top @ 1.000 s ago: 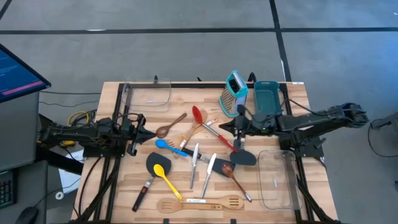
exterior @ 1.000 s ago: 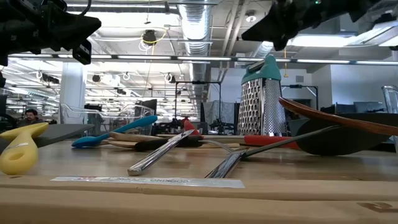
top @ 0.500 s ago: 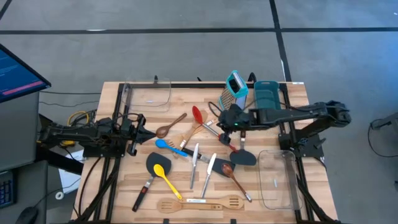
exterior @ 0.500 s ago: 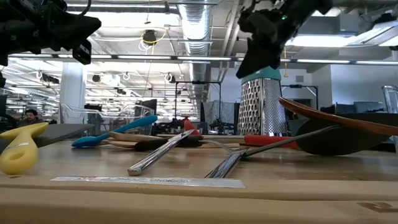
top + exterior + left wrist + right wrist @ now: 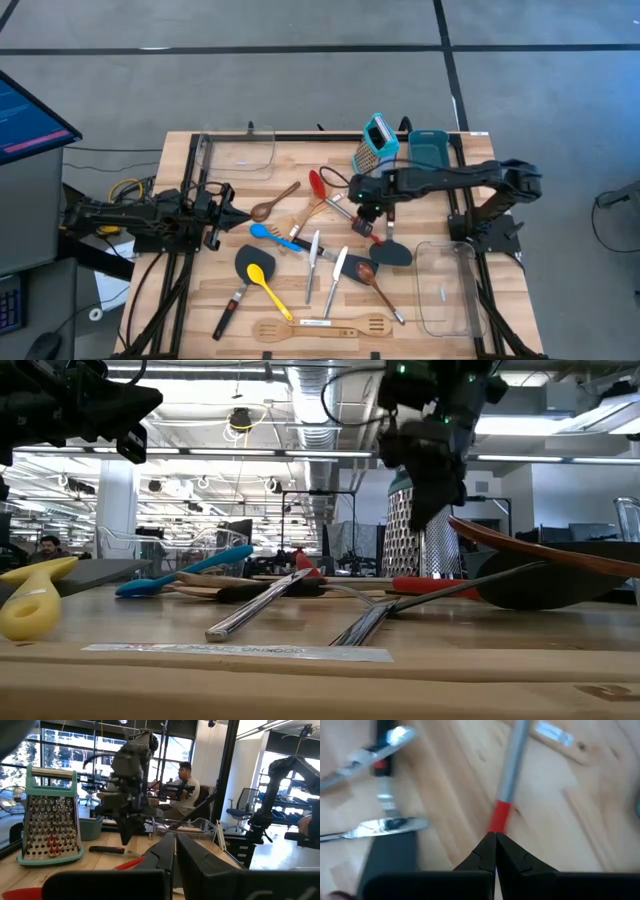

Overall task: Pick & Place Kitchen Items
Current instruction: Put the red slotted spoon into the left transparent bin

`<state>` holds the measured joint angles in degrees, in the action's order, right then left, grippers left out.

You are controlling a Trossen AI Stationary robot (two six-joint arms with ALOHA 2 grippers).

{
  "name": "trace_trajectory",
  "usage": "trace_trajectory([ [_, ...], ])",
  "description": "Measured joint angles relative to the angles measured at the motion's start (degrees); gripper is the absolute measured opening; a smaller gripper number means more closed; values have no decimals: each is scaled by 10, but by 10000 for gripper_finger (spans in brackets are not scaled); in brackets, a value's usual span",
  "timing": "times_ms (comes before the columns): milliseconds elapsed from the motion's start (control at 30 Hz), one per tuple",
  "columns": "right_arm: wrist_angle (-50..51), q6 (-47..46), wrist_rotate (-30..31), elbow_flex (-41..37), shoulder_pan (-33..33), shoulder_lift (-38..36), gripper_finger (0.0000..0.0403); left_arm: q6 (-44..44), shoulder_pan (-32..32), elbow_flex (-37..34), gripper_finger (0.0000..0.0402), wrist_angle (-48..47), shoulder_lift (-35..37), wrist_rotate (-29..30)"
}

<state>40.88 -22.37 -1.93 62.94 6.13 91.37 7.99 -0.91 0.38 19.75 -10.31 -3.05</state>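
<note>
- Red-and-steel: the red-handled utensil lies flat near the middle of the bench, its long axis running on a diagonal from the rear-left end, its red spoon head, down toward the black spatula at the front right. In the right wrist view its steel shaft and red grip run straight away from the closed tips.
- The right end effector hangs directly over this utensil's middle stretch, fingers pressed together and holding nothing; from the low view it is above the bench, not touching anything.
- Judged from that, the utensil lies straight below the tips, so the coming move calls for the fingers to spread across the handle's narrow width, then a drop; the fingers are already turned roughly square to the diagonal axis.
- Neighbours are close: two table knives lie just beside on the left-front, and the wooden spoon near the spatula, so a wide spread could nudge them.
- The teal box grater stands upright behind, with the teal bin beside it.
- The left end effector waits at the bench's left edge, closed and empty, well apart from the utensil; the right arm is clearly nearer.
</note>
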Motion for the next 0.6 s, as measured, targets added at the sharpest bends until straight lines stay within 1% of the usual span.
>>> trace_trajectory([
  [233,-1,3,-2,0,25,-2,0,0,0,0,8,0,0,0],
  [333,-1,17,-2,0,27,-1,7,0,0,0,8,0,0,0],
  [433,0,18,-2,0,25,15,32,0,0,0,8,0,0,0],
  [600,-6,17,19,0,17,55,96,0,0,0,8,0,0,0],
])
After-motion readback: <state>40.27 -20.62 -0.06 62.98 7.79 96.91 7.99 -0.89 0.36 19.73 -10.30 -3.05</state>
